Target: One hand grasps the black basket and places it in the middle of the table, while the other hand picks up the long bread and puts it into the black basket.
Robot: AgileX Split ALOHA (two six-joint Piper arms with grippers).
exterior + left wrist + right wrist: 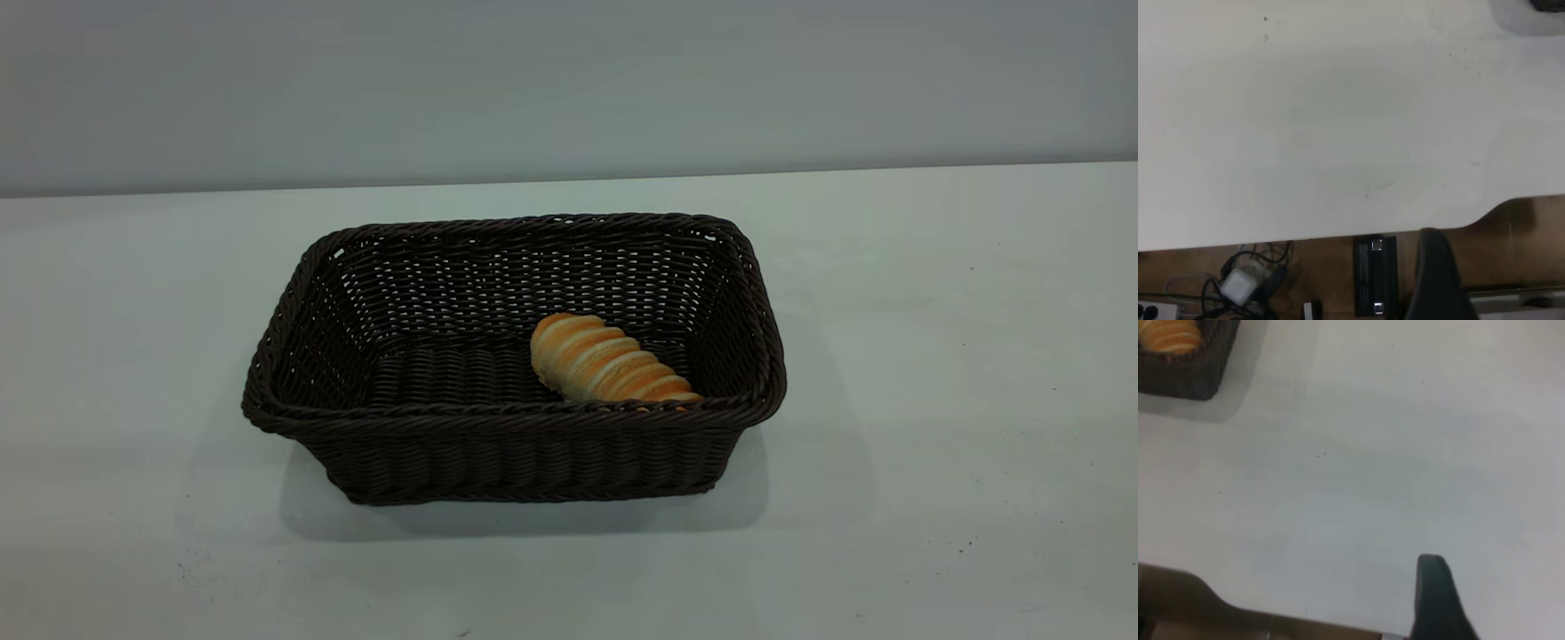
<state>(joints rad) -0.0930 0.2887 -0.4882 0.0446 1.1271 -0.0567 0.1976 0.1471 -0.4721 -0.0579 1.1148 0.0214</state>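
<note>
One long bread (610,363) — one black basket (498,444)

1 basket (516,458), 1 bread (609,363), 1 table (933,356).

The black basket (498,458) is woven wicker, dark brown-black, with a braided rim and openwork sides, faintly sheened. The long bread (605,363) inside it has a matt, ridged golden-orange and cream crust. The tabletop (933,373) is smooth, plain white, softly reflective, with tiny dark specks toward 4 o'clock.
</note>
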